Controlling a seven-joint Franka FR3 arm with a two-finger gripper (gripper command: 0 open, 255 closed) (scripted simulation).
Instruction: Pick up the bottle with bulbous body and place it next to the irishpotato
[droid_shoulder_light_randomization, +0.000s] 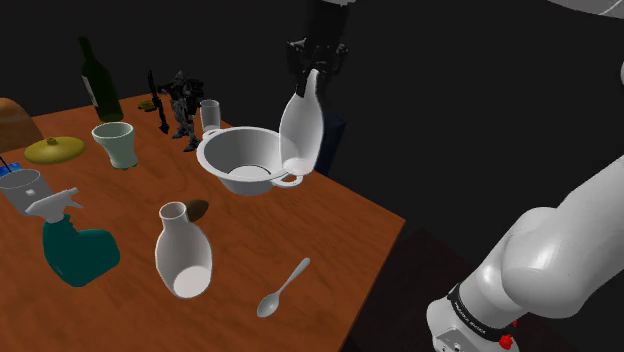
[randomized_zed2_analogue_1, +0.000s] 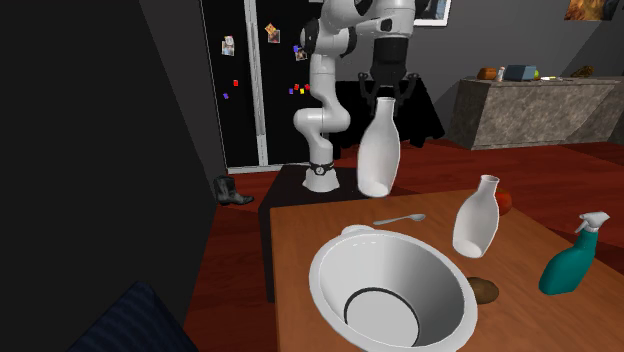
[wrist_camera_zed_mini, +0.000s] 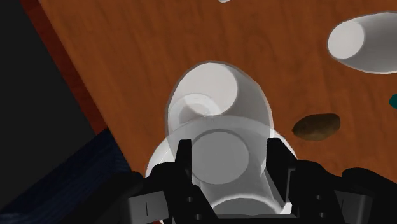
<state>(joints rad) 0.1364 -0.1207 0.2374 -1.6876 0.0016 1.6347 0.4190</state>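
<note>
Clamping the bottle (droid_shoulder_light_randomization: 300, 125) by the neck in the gripper (droid_shoulder_light_randomization: 314, 72) at the shoulder view's upper centre, overlapping the bowl (droid_shoulder_light_randomization: 215, 150) there, and from the wrist too, near the potato (wrist_camera_zed_mini: 316, 125).

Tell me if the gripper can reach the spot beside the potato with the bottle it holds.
Probably yes. The gripper holds the bottle aloft, and the potato has bare table beside it; the bowl and vase stand close, though.

Wooden table (droid_shoulder_light_randomization: 330, 230), reddish floor (randomized_zed2_analogue_1: 232, 262) (dark walls (randomized_zed2_analogue_1: 90, 150))
</note>
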